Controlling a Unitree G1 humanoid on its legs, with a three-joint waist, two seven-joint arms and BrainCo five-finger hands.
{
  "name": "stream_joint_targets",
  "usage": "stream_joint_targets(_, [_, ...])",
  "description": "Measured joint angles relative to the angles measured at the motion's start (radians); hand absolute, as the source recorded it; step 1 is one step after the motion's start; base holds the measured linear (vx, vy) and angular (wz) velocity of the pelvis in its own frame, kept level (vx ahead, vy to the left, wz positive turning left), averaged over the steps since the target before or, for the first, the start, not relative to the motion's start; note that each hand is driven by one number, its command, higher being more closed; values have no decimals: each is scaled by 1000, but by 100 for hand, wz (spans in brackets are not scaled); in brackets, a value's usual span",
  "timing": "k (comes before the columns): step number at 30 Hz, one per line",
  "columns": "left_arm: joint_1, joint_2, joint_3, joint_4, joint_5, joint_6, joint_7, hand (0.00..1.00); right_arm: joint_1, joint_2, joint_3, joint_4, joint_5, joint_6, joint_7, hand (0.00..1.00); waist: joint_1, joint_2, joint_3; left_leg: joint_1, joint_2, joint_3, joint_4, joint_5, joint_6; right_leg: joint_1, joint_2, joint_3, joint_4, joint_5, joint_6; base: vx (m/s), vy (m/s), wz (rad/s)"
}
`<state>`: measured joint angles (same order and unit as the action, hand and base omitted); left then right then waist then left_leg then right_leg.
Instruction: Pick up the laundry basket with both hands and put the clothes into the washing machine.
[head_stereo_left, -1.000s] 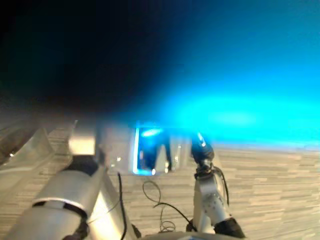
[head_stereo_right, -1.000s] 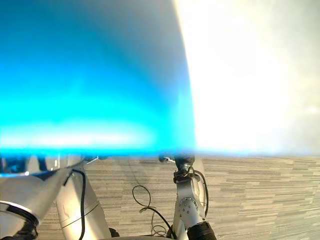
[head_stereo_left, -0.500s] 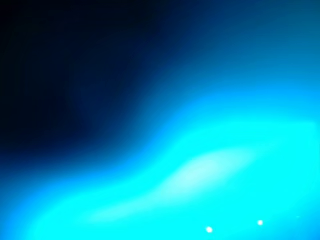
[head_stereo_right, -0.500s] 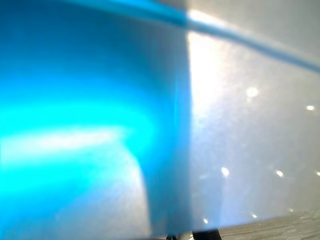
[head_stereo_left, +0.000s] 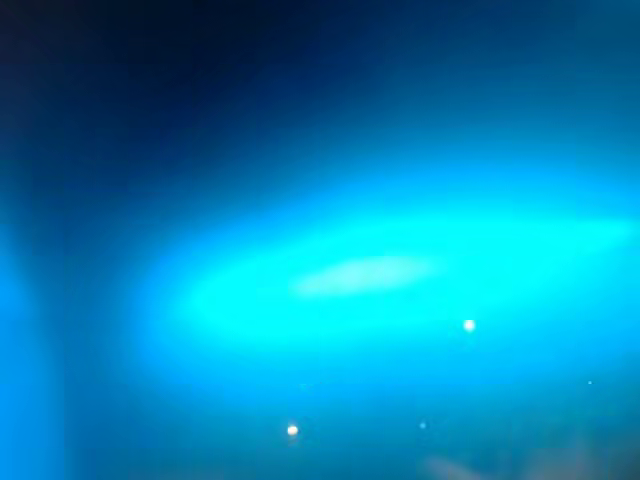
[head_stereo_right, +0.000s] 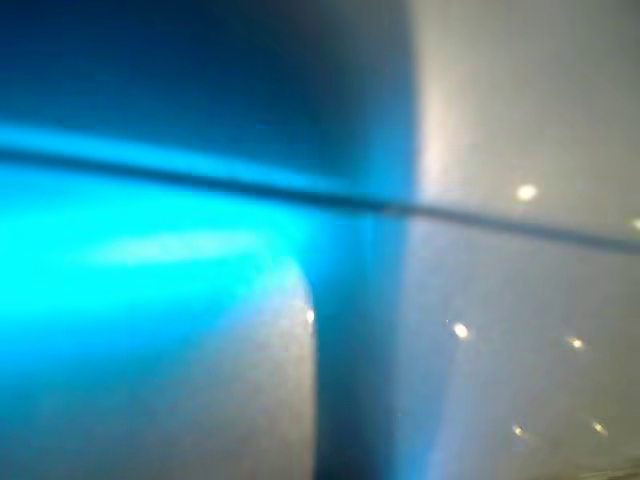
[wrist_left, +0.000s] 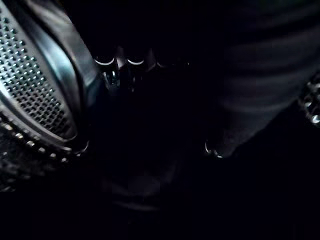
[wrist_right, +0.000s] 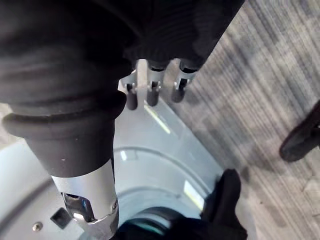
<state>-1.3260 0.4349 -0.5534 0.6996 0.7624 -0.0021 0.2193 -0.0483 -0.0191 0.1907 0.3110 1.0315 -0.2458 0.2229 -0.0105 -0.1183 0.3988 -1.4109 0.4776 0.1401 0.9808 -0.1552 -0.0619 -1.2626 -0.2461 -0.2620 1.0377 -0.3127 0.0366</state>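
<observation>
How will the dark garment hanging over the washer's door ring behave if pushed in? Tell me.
Probably floppy: the dark garment drapes limply over the door ring, so a push would likely fold it, not slide it whole. Hanging partly outside the ring, it may well slip out again.

No legible txt, labels, nos. or signs anywhere in view.

This is a laundry spot in a carpeted indoor room, shown by the pale front of a washing machine (wrist_right: 170, 147) with its round door ring, its perforated steel drum (wrist_left: 27, 80), and grey striped carpet (wrist_right: 260, 75) under a person's dark shoe (wrist_right: 302, 140).
</observation>
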Motion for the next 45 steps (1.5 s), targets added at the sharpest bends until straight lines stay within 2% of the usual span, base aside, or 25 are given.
stream_joint_targets(1, [12, 0, 25, 2, 0, 4, -9, 0, 0, -1, 0, 5, 0, 3, 0, 0, -1, 0, 0, 10, -1, 2, -6, 1, -1, 10, 0, -1, -5, 0, 0, 49, -1, 8])
stream_joint_targets(4, [44, -22, 225, 26, -35, 37, -47, 0, 1, -3, -2, 28, -8, 21, -1, 0, -2, 1, 1, 56, -3, 9, -35, 3, -5, 55, 2, -12, -34, 0, 0, 46, 6, 5])
stream_joint_targets(6, [60, -56, 400, 80, -211, 69, -42, 0, 2, -2, -6, 39, -32, 38, -2, 0, -8, 1, 1, 90, -3, 16, -60, 6, -9, 87, 7, -17, -58, 0, 0, 35, 9, 2])
stream_joint_targets(8, [105, -69, 454, 122, -315, 71, -54, 0, 1, 2, -9, 64, -54, 45, -4, 0, -8, 2, 1, 120, -3, 16, -77, 9, -16, 116, 13, -23, -74, 0, 0, 21, -1, 0])
stream_joint_targets(12, [297, -93, 592, 123, -424, 69, -62, 0, -3, 13, -16, 101, -102, 57, -28, 0, 1, 3, 2, 223, -9, 31, -118, 18, -30, 197, 8, -31, -86, 0, 0, 59, -46, 14])
stream_joint_targets(13, [415, -117, 613, 63, -444, 39, -41, 0, -18, 13, -16, 113, -141, 56, -47, 0, 3, 5, 2, 275, -22, 37, -148, 23, -37, 236, -2, -39, -88, 0, -1, 32, -52, 27])
stream_joint_targets(14, [457, -144, 611, 29, -449, 33, -30, 0, -28, 11, -16, 116, -155, 54, -54, 0, 6, 7, 3, 295, -29, 39, -159, 27, -42, 252, -5, -39, -92, 0, -1, 33, -64, 31])
stream_joint_targets(15, [554, -218, 612, -38, -451, 32, 19, 0, -49, 8, -21, 117, -211, 47, -81, 0, 18, 11, 3, 339, -43, 47, -189, 37, -46, 287, -12, -41, -105, 0, -1, 20, -46, 23])
stream_joint_targets(16, [605, -256, 606, -77, -451, 32, 34, 0, -61, 6, -28, 117, -229, 40, -89, 0, 25, 13, 3, 361, -47, 52, -204, 42, -47, 303, -15, -42, -111, 0, -1, 13, -77, 38])
stream_joint_targets(17, [735, -348, 580, -169, -450, 33, 56, 0, -89, -7, -35, 116, -278, 22, -109, 0, 31, 34, 5, 407, -70, 50, -240, 57, -48, 353, -22, -54, -127, -1, -1, 1, -66, 40])
stream_joint_targets(19, [893, -432, 524, -277, -447, 34, 70, 0, -107, -17, -38, 119, -310, 16, -136, 0, 31, 50, 5, 462, -99, 49, -290, 79, -51, 404, -43, -69, -138, -4, 0, -12, -80, 53])
stream_joint_targets(20, [984, -463, 481, -341, -441, 35, 71, 0, -104, -20, -35, 150, -335, 17, -157, 0, 46, 52, 5, 503, -120, 49, -321, 92, -53, 441, -54, -72, -145, -13, -1, -25, -80, 44])
stream_joint_targets(23, [1115, -478, 404, -490, -423, 30, 67, 0, -73, -24, -31, 178, -387, 19, -162, 0, 58, 72, -5, 579, -154, 34, -394, 110, -58, 529, -76, -100, -171, -35, 7, -65, -91, 51])
stream_joint_targets(24, [1166, -473, 391, -561, -401, 12, 62, 0, -64, -29, -29, 190, -419, 23, -164, 0, 65, 87, -14, 618, -173, 28, -436, 123, -63, 579, -86, -122, -197, -45, 12, -57, -80, 60])
stream_joint_targets(29, [1273, -440, 391, -667, -404, -22, -9, 0, -66, -26, 1, 266, -474, 53, -179, 0, 85, 125, -39, 711, -212, 31, -548, 184, -63, 676, -110, -168, -245, -40, 20, -26, -45, 36])
stream_joint_targets(34, [1363, -441, 376, -682, -518, -31, -68, 0, -112, -12, 16, 339, -487, 73, -190, 0, 102, 130, -40, 715, -235, 27, -545, 203, -50, 683, -140, -181, -228, -39, 22, 25, -20, 13])
stream_joint_targets(38, [1397, -441, 351, -729, -574, -69, -87, 0, -243, -12, 75, 496, -499, 77, -237, 0, 109, 143, -33, 658, -235, -3, -513, 199, -50, 658, -143, -197, -206, -49, 28, -9, -31, 14])
stream_joint_targets(43, [1402, -457, 358, -741, -627, -74, -129, 0, -423, -70, 188, 625, -504, 98, -272, 0, 137, 180, 21, 520, -277, -60, -412, 186, -42, 573, -215, -226, -72, -108, 34, -46, -28, 40])
stream_joint_targets(45, [1425, -469, 383, -752, -675, -74, -131, 0, -506, -95, 265, 688, -525, 105, -292, 0, 155, 183, 26, 449, -301, -85, -374, 186, -42, 520, -249, -235, -13, -132, 36, -56, -15, 47])
